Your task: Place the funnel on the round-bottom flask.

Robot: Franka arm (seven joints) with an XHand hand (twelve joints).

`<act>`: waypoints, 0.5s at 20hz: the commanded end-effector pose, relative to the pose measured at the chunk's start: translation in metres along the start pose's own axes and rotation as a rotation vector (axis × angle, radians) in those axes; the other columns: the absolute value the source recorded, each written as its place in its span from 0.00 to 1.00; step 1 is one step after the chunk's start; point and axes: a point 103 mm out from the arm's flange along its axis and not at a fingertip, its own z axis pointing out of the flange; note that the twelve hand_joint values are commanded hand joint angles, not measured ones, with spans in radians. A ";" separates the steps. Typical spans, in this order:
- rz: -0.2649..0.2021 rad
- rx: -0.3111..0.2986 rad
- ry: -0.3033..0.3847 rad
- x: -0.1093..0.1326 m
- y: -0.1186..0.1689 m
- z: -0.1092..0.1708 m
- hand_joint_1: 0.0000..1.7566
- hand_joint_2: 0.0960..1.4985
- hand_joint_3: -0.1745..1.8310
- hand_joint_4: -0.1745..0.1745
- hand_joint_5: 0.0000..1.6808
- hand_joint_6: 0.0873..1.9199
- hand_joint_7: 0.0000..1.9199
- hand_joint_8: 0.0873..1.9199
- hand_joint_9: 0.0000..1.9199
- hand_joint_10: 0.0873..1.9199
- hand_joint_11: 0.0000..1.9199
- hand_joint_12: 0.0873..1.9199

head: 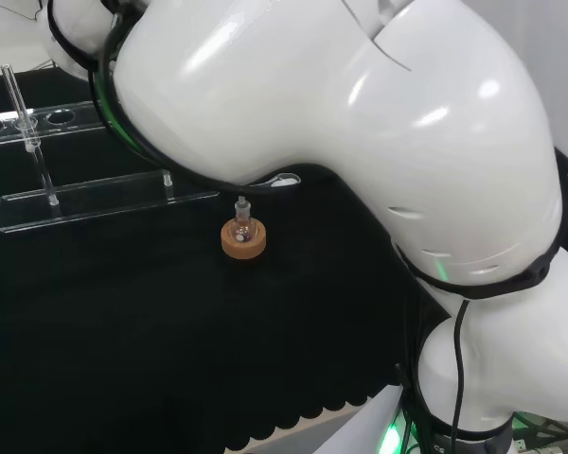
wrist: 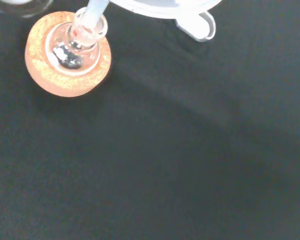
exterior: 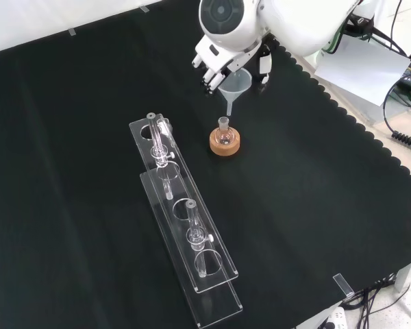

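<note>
One funnel [exterior: 234,84], one round-bottom flask [exterior: 224,134], one cork ring [exterior: 225,143], one rack [exterior: 192,226].

A small round-bottom flask [head: 242,230] sits in a cork ring [head: 243,239] on the black cloth [head: 123,322]; a thin tip, maybe the funnel's stem, hangs just above its neck; the big white arm [head: 360,132] covers what is higher up; behind stands a clear rack [head: 104,197] with a thin glass tube [head: 26,118].
</note>
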 end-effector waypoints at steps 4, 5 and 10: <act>-0.027 -0.002 0.031 -0.001 0.012 0.015 0.46 0.44 0.43 0.47 0.42 0.39 0.39 0.29 0.56 0.18 0.28 0.66; -0.013 0.000 0.018 0.004 0.011 0.011 0.46 0.44 0.43 0.47 0.42 0.39 0.39 0.29 0.56 0.18 0.28 0.66; -0.020 -0.005 0.030 -0.001 0.010 0.010 0.46 0.44 0.43 0.47 0.42 0.39 0.39 0.29 0.56 0.18 0.28 0.66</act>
